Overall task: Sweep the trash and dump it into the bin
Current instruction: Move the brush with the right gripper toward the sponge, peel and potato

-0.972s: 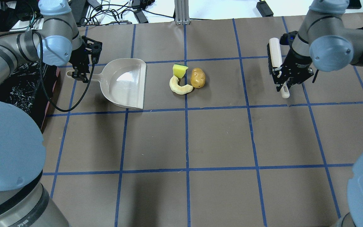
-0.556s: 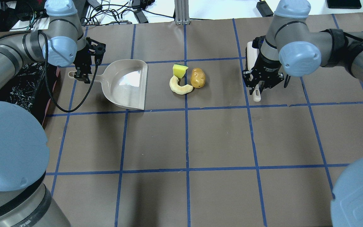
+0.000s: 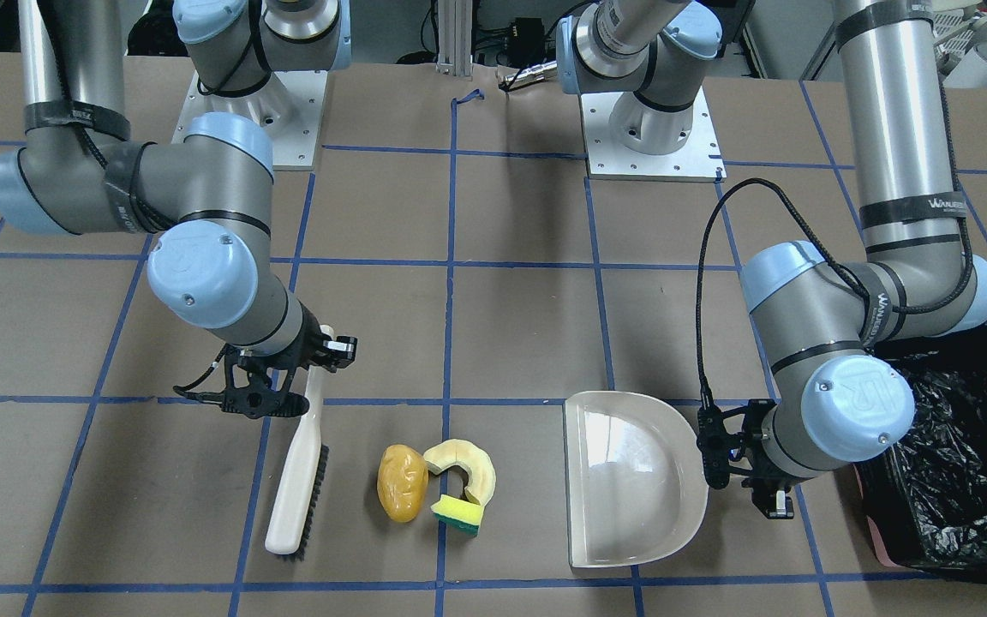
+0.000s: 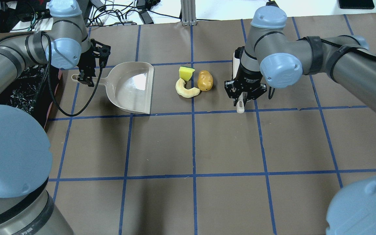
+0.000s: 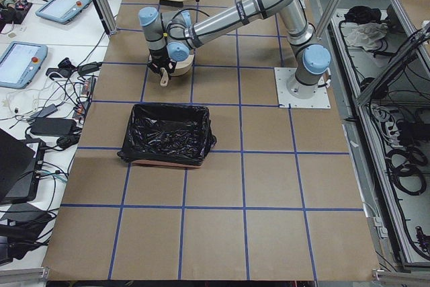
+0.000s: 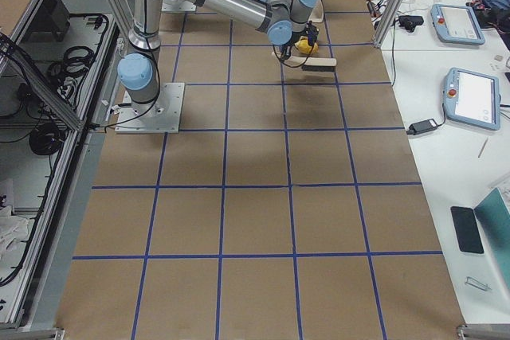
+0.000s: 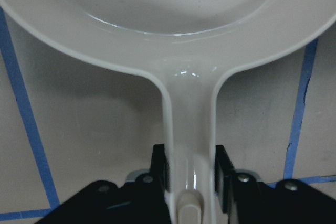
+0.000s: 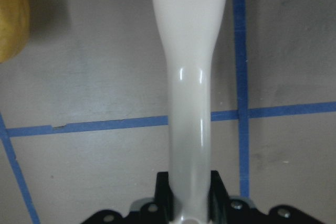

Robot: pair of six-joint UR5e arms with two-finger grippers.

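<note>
Right gripper (image 8: 190, 198): clamped on the handle of the brush (image 3: 296, 488), near its end.
Brush: dark bristles are seen on the side toward the potato (image 4: 205, 80), which lies just beside it.
Left gripper (image 7: 190, 177): clenched on the handle of the dustpan (image 4: 132, 88).
Trash: the potato, curved piece (image 4: 184, 90) and sponge (image 4: 186, 73) are bunched between the two grippers.
Bin (image 3: 965, 463): set behind the left gripper, away from the dustpan.

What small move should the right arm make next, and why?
Probably slide the brush sideways into the potato. The right gripper is shut on its handle, the brush stands beside the potato without touching it, and the dustpan, held by the left gripper, opens toward it beyond the sponge.
</note>
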